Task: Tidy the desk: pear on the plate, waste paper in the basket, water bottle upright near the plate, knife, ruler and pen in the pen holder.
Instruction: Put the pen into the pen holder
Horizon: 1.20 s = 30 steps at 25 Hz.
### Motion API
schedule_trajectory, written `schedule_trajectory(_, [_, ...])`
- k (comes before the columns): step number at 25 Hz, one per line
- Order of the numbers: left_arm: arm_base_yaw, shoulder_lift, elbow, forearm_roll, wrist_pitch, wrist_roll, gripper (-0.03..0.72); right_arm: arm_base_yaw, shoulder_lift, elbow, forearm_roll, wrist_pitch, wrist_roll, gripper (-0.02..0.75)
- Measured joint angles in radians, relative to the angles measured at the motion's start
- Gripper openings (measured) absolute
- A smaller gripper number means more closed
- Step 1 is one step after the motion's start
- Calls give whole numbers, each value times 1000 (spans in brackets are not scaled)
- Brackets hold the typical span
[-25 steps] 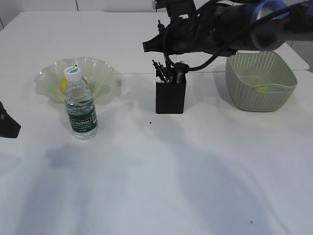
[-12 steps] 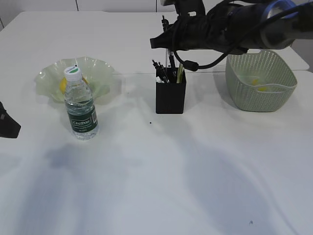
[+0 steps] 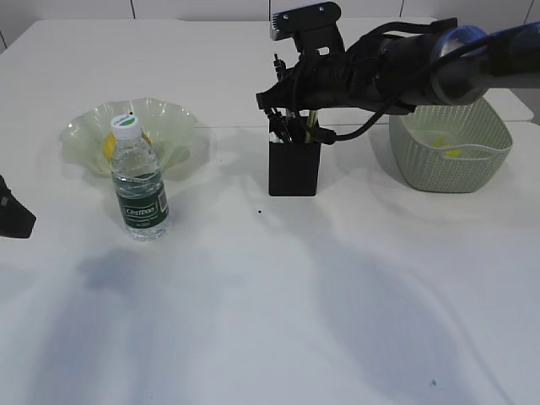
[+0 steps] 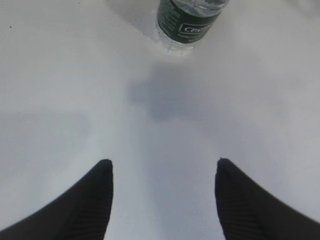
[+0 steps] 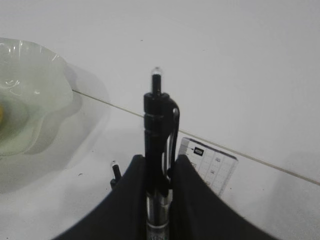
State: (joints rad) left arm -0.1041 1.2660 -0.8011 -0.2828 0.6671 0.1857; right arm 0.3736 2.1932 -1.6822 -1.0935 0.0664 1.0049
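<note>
Black plastic, slim and rigid: a pen stands upright between the right arm's fingers, which are clamped on its barrel just below the clip. The clip and the small clear button at the top rise above the fingers. Directly beneath them sits the black pen holder, with the pen's lower end among the other tools already standing in it. A clear ruler shows just behind the fingers, to their right, and seems to stand in the holder too.

The pen looks light and stiff, so it needs only a modest squeeze. Its smooth barrel could slip or swing if pinched near an end; the present hold, across the barrel close to the clip, seems a sound place. Letting go should drop it straight into the holder, though the crowded tools may tilt it.

The left arm's fingers stand wide apart and hold nothing, high over the white bench. Well ahead of them the water bottle stands upright, just in front of the pale green plate. Off to the far side of the right fingers, a green basket holds something yellow.
</note>
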Motion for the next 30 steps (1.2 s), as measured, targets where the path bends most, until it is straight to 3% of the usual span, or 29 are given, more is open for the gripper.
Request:
schedule_trajectory(18, [0,0,0,0,0,0,456,23,0,0,10,112,37,97])
schedule_trajectory(30, [0,0,0,0,0,0,456,27,0,0,16,183,40,157])
